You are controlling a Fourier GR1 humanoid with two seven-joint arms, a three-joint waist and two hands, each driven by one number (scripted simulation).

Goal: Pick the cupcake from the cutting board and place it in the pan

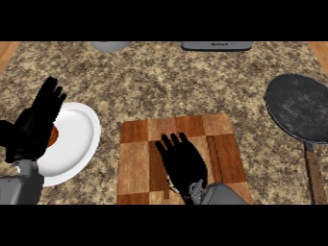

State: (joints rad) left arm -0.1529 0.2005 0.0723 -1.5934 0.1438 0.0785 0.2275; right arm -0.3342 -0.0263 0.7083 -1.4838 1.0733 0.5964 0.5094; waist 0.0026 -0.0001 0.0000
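Note:
A wooden checkered cutting board lies at the front middle of the counter. My right hand hovers over the board's centre, open, its fingers straight and pointing away from me. The cupcake is almost wholly hidden under this hand; only a pale sliver shows by the palm's left edge. The dark round pan sits at the right, well away from the hand, its wooden handle pointing toward me. My left hand rests open at the left, fingers up.
A white plate lies left of the board, under the left hand, with a brown-orange item partly hidden on it. A grey vessel and a grey appliance stand at the counter's far edge.

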